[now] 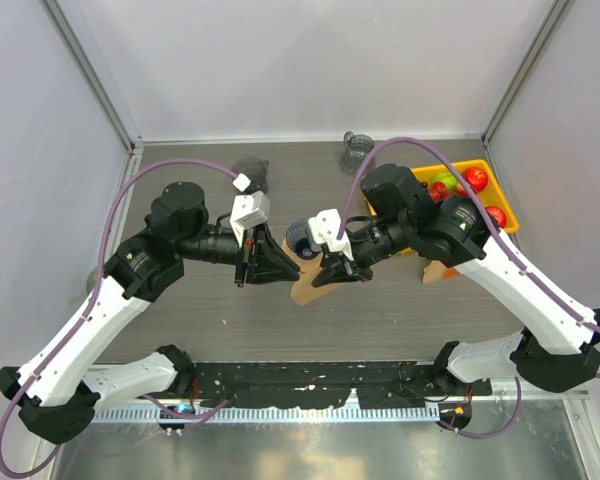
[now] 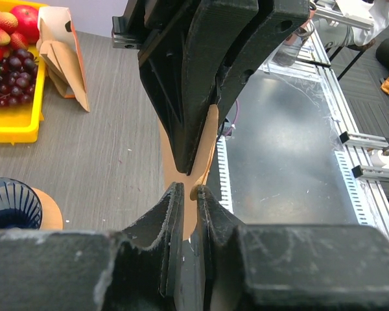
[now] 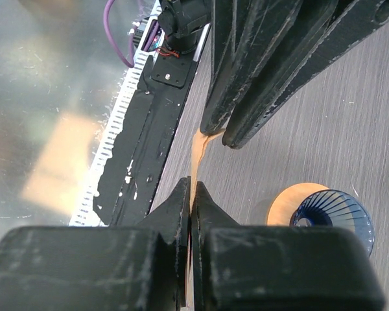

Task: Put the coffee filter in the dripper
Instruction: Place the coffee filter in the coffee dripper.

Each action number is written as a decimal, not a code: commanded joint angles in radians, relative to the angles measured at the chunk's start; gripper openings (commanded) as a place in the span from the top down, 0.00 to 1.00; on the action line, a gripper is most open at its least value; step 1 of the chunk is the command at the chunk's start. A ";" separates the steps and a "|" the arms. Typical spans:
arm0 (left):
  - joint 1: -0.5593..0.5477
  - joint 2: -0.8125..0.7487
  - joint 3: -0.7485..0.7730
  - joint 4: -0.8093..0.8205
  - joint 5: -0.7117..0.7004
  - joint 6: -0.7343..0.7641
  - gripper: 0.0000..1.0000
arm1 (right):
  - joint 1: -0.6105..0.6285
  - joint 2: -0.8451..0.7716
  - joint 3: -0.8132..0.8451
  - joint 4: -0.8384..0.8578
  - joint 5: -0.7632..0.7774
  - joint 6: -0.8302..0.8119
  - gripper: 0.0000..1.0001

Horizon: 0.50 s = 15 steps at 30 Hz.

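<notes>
Observed: coffee filter pinched by nearly closed left fingers and fully closed right fingers; judgement: part its walls gently, avoid tearing; then centre over dripper nearby.

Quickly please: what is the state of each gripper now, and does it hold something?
Left gripper: closed on the coffee filter.
Right gripper: closed on the same coffee filter.

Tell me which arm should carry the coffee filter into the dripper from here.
Right, probably. The right gripper is shut flat on the coffee filter, and the dripper sits close beside it in its wrist view. The left gripper pinches the filter too, but sees the dripper only at its frame's edge.
</notes>
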 commanded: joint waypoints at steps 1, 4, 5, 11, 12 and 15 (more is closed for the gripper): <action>0.006 -0.008 0.007 0.034 0.022 -0.012 0.85 | 0.008 -0.011 0.025 -0.004 -0.031 -0.038 0.95; 0.006 -0.004 0.013 0.034 0.027 -0.011 0.86 | 0.008 -0.005 0.036 -0.023 -0.031 -0.053 0.95; 0.007 -0.005 0.012 0.034 0.031 -0.009 0.86 | 0.008 0.000 0.040 -0.026 -0.031 -0.056 0.95; 0.007 0.004 0.018 0.040 0.053 -0.011 0.87 | 0.011 0.001 0.042 -0.032 -0.023 -0.058 0.95; 0.007 0.004 0.016 0.040 0.053 -0.011 0.87 | 0.008 0.003 0.040 -0.029 -0.020 -0.055 0.95; 0.007 0.009 0.021 0.040 0.046 -0.011 0.86 | 0.009 0.006 0.046 -0.021 -0.017 -0.049 0.95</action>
